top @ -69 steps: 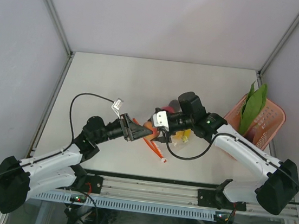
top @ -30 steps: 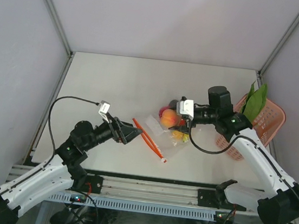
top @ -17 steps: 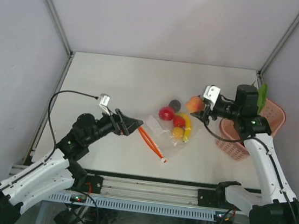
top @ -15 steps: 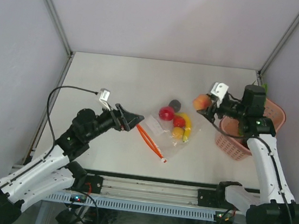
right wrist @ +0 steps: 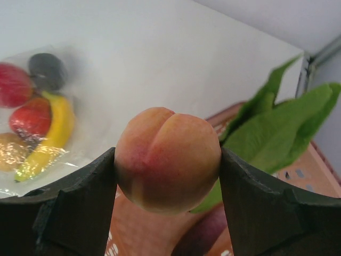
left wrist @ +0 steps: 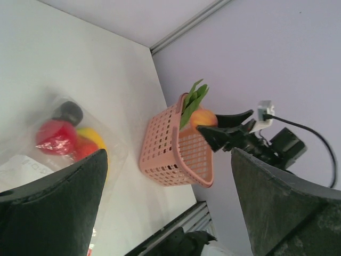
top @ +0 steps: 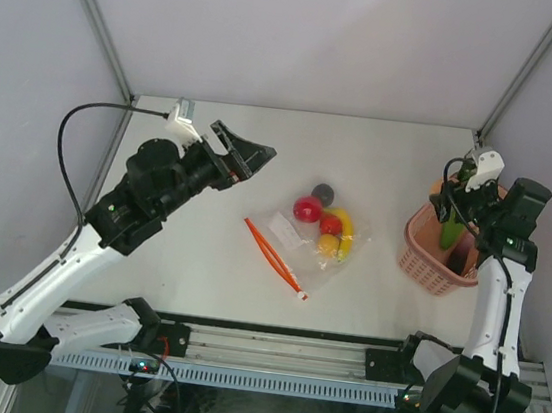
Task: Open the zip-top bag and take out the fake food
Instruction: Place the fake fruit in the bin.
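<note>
Right wrist view: fingers [right wrist: 64,213] of right end effector [top: 451,191] cut off by bottom edge. Peach [right wrist: 168,160] hides part of basket [right wrist: 319,181] and lower leafy vegetable [right wrist: 277,122]. Dark purple piece [right wrist: 201,239] in basket half hidden, identity unclear. Zip-top bag [right wrist: 69,106] blurred, cut by left edge; red fruit [right wrist: 10,85] partly out of frame.

Left wrist view: left end effector [top: 252,155] fingers [left wrist: 48,213] blurred, cut off at bottom corners; one covers bag's lower part, edge of label [left wrist: 21,165].

Top view: peach almost wholly hidden beneath right end effector; label text too small to read.
</note>
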